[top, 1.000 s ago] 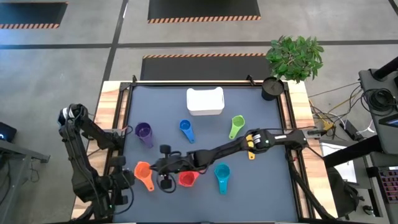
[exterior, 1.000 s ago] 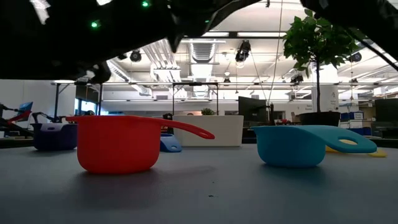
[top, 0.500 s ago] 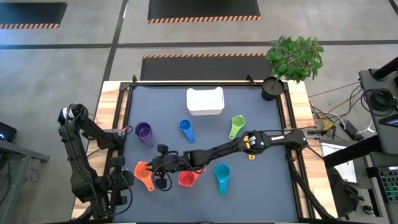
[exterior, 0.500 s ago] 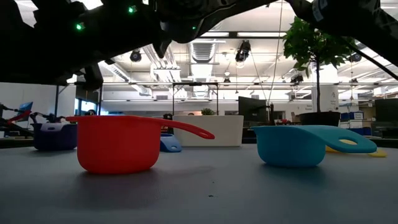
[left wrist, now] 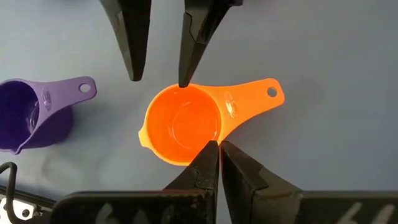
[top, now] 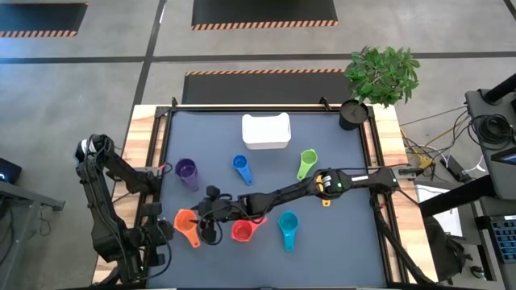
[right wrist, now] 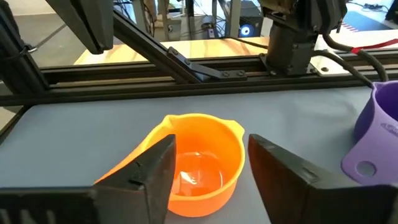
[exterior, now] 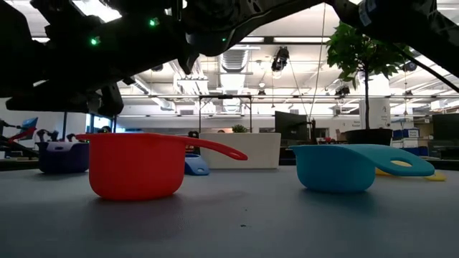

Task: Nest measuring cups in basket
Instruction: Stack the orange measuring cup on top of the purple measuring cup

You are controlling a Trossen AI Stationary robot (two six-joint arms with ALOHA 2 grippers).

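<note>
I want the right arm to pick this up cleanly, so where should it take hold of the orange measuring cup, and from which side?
Probably the bowl wall. The orange measuring cup sits upright, mouth up, and the open right gripper is still higher than the cup, pointing nearly level from the right, so it should tilt down before descending. The flat handle sticks out at rim height, harder to pinch.

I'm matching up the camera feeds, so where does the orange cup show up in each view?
High: orange cup at lower left, just left of the right gripper.
Low: not visible.
Left wrist: centre.
Right wrist: bottom centre, between open fingers.
Shared landmark: purple cup.
</note>
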